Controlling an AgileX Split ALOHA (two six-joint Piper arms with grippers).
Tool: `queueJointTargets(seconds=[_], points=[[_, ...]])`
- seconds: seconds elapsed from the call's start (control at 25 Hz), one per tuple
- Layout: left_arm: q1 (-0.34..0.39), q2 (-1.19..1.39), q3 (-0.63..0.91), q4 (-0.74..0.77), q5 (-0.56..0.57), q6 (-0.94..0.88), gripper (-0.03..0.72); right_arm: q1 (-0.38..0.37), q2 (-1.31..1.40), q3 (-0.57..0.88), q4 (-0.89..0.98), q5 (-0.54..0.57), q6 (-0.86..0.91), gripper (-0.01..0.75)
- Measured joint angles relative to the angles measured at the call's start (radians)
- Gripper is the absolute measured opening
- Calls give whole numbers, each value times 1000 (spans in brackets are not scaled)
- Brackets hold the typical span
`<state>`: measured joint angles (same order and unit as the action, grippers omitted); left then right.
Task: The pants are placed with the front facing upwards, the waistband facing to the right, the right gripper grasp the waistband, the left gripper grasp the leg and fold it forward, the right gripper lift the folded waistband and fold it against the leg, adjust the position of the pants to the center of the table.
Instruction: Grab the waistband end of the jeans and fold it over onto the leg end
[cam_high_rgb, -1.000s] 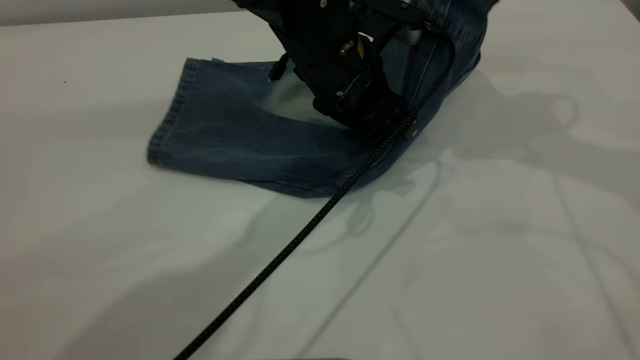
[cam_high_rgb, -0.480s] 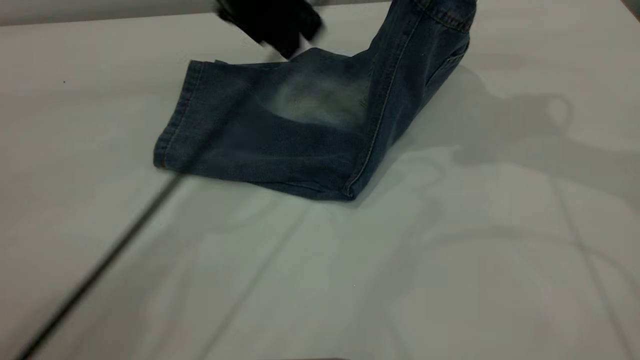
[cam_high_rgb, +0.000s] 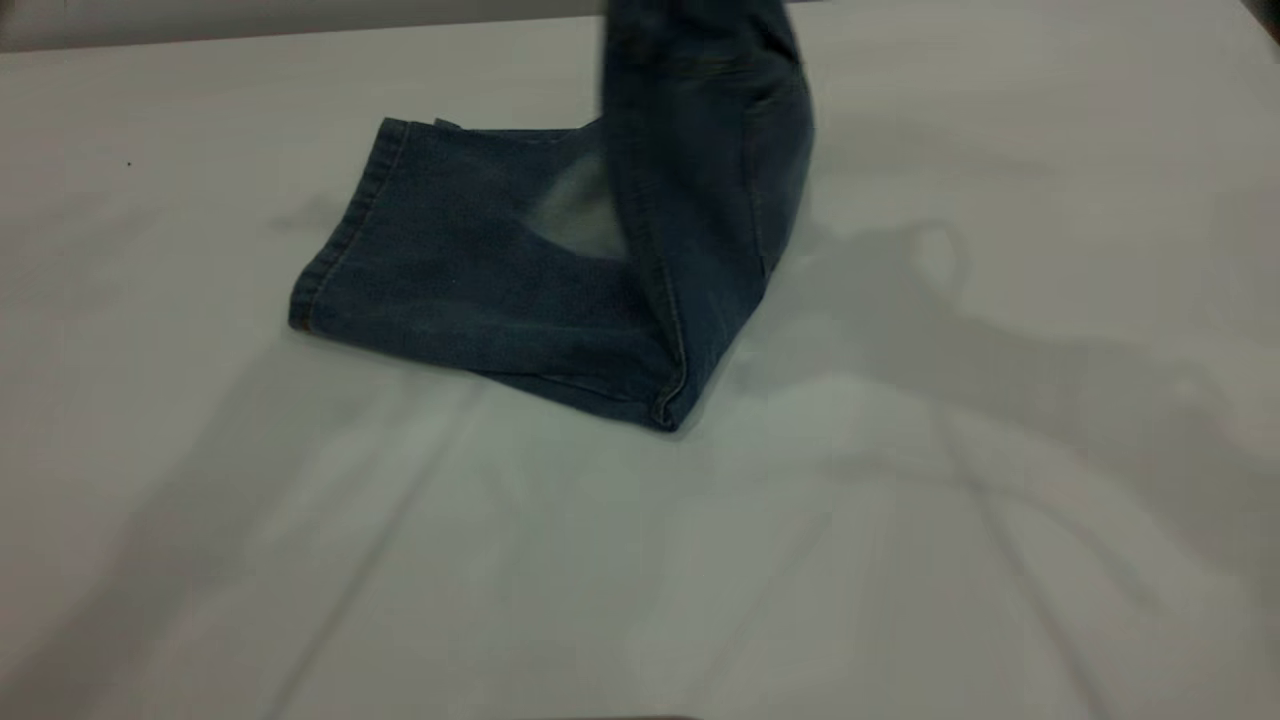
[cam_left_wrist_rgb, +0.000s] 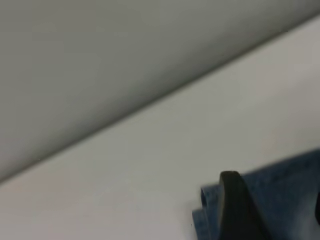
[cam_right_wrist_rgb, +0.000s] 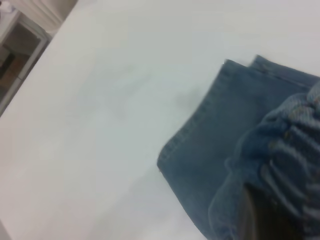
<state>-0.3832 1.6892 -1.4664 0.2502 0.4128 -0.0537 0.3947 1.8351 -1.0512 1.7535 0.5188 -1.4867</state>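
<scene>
Pants (cam_high_rgb: 480, 270) partly on table (cam_high_rgb: 900, 560)

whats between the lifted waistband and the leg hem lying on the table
Only the pants' own flat folded denim, with its pale knee patch; nothing else lies there, seen in the exterior view. The right tool holds the waistband.

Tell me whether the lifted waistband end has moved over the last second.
Yes. In the exterior view the raised end of the pants has swung left, from above the table's right side toward the leg hem, which has stayed put.

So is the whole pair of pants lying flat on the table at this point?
No: in the exterior view the leg end of the pants lies on the table, while the other end rises up out of the picture.
</scene>
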Motion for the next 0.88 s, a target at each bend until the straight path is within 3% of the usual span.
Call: queueJointTargets(seconds=[0.24,0.6,0.76,0.88], points=[[0,-141,0,-8,30,1,338,111,161,-116,42,-44,-74,73],[0,-195,0,-64,131,0,338,180,371,-330,42,-76,-75,121],[0,-195,0,-80,153,0,338,221,409,-385,45,-141,-75,284],[0,-195,0,-84,156,0,338,247,409,-411,45,-175,-75,470]])
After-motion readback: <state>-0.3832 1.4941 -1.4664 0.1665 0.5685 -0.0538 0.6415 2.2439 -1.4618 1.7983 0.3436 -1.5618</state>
